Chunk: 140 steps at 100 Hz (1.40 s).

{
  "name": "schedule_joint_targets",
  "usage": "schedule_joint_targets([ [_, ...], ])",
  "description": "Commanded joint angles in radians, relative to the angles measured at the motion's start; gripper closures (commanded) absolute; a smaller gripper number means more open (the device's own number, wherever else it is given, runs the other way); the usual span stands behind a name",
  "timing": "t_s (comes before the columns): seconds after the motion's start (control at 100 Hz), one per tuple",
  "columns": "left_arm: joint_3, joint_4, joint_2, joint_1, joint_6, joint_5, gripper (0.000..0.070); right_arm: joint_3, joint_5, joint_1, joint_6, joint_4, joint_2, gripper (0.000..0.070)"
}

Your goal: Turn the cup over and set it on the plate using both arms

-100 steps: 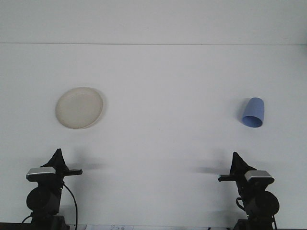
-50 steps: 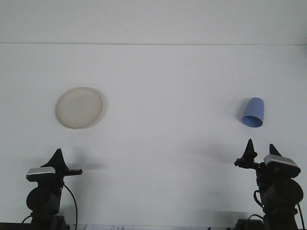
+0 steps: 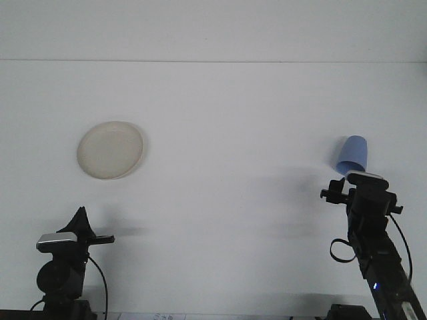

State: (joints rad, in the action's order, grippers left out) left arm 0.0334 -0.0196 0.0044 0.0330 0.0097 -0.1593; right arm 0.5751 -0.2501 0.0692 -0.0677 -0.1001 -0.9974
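Right gripper (image 3: 348,179) at blue cup (image 3: 351,153) – fingers hidden; left gripper (image 3: 81,217) low, looks closed; plate (image 3: 110,149) apart

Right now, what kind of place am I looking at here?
Probably a robot test bench or lab rather than a kitchen: a plain white table against a blank wall, two black arms, and only a plate and a blue cup set out.

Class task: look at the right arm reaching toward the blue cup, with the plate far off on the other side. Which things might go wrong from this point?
1. The small blue plastic cup lies on its side on the white table, so a nudge from the right gripper could roll it.
2. The gripper's camera housing hides the cup's lower edge, so a misaligned grasp seems possible.
3. The round cream plate lies far to the left, near the left gripper, so a handover may be needed and the cup could slip.
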Motion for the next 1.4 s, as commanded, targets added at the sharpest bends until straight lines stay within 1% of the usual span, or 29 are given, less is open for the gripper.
schedule_joint_targets([
  [0.0, -0.019, -0.012, -0.001, -0.001, 0.005, -0.005, 0.0685, 0.008, 0.0, 0.01, 0.039, 0.06, -0.059, 0.0255],
  [0.09, -0.019, -0.012, -0.001, -0.001, 0.005, -0.005, 0.0685, 0.008, 0.024, 0.032, 0.065, 0.138, -0.137, 0.0263],
  [0.26, -0.019, -0.012, -0.001, -0.001, 0.005, -0.005, 0.0685, 0.008, 0.055, 0.088, 0.064, 0.268, -0.253, 0.0263],
  [0.41, -0.019, -0.012, -0.001, -0.001, 0.005, -0.005, 0.0685, 0.008, 0.128, 0.148, 0.065, 0.37, -0.343, 0.0263],
  [0.55, -0.019, -0.012, -0.001, -0.001, 0.005, -0.005, 0.0685, 0.008, 0.158, 0.197, 0.073, 0.47, -0.429, 0.0263],
  [0.73, -0.019, -0.012, -0.001, -0.001, 0.005, -0.005, 0.0685, 0.008, 0.276, 0.256, 0.076, 0.613, -0.533, 0.0263],
  [0.83, -0.019, -0.012, -0.001, -0.001, 0.005, -0.005, 0.0685, 0.008, 0.306, 0.271, 0.076, 0.701, -0.585, 0.0267],
  [0.85, -0.019, -0.012, -0.001, -0.001, 0.005, -0.005, 0.0685, 0.009, 0.307, 0.273, 0.075, 0.716, -0.594, 0.0281],
  [0.89, -0.019, -0.012, -0.001, -0.001, 0.005, -0.005, 0.0685, 0.009, 0.306, 0.273, 0.076, 0.744, -0.613, 0.0333],
  [0.98, -0.019, -0.012, -0.001, -0.001, 0.005, -0.005, 0.0685, 0.009, 0.307, 0.277, 0.076, 0.8, -0.642, 0.0524],
  [1.02, -0.019, -0.012, -0.001, -0.001, 0.005, -0.005, 0.0685, 0.009, 0.307, 0.277, 0.076, 0.819, -0.65, 0.0577],
  [1.06, -0.019, -0.012, -0.001, -0.001, 0.005, -0.005, 0.0685, 0.009, 0.307, 0.277, 0.076, 0.843, -0.658, 0.0602],
  [1.14, -0.019, -0.012, -0.001, -0.001, 0.005, -0.005, 0.0685, 0.011, 0.314, 0.278, 0.076, 0.88, -0.668, 0.0623],
  [1.22, -0.019, -0.012, -0.001, -0.001, 0.005, -0.005, 0.0685, 0.016, 0.315, 0.279, 0.076, 0.888, -0.668, 0.0699],
  [1.27, -0.019, -0.012, -0.001, -0.001, 0.005, -0.005, 0.0685, 0.016, 0.32, 0.279, 0.068, 0.895, -0.666, 0.07],
  [1.34, -0.019, -0.012, -0.001, -0.001, 0.005, -0.005, 0.0685, 0.016, 0.351, 0.279, 0.049, 0.883, -0.649, 0.07],
  [1.39, -0.019, -0.012, -0.001, -0.001, 0.005, -0.005, 0.0685, 0.016, 0.365, 0.277, 0.022, 0.86, -0.627, 0.07],
])
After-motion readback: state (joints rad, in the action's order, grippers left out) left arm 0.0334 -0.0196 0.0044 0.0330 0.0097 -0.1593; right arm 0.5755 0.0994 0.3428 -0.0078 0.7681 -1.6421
